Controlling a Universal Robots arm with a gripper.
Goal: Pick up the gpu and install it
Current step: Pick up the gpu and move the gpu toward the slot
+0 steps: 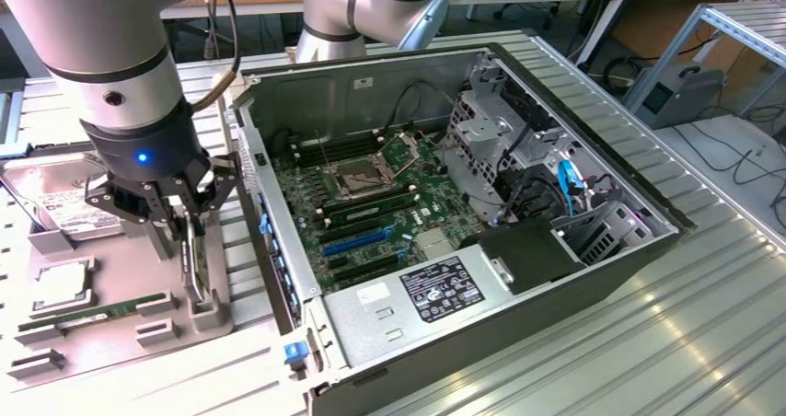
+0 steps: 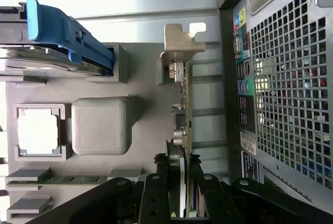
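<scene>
The gpu (image 2: 186, 104) stands on edge in a slot of the grey parts tray (image 2: 140, 94), its green board seen edge-on with the silver end bracket (image 2: 179, 47) at one end. My gripper (image 2: 179, 195) straddles the other end, one black finger pressed to each face of the card. From the exterior view, the gripper (image 1: 172, 236) hangs straight down over the tray (image 1: 123, 352) at that view's left, shut on the upright gpu (image 1: 194, 273), which still sits in its holder. The open computer case's motherboard (image 1: 368, 204) lies to the right, with blue expansion slots (image 1: 356, 241).
On the tray are a hard drive (image 1: 55, 204) with a blue caddy (image 2: 67, 36), a CPU (image 1: 62, 287), a RAM stick (image 1: 98, 310) and a grey block (image 2: 101, 125). The case's perforated rear panel (image 2: 281, 78) stands close beside the gpu. A drive cage (image 1: 491, 121) and cables fill the case's far side.
</scene>
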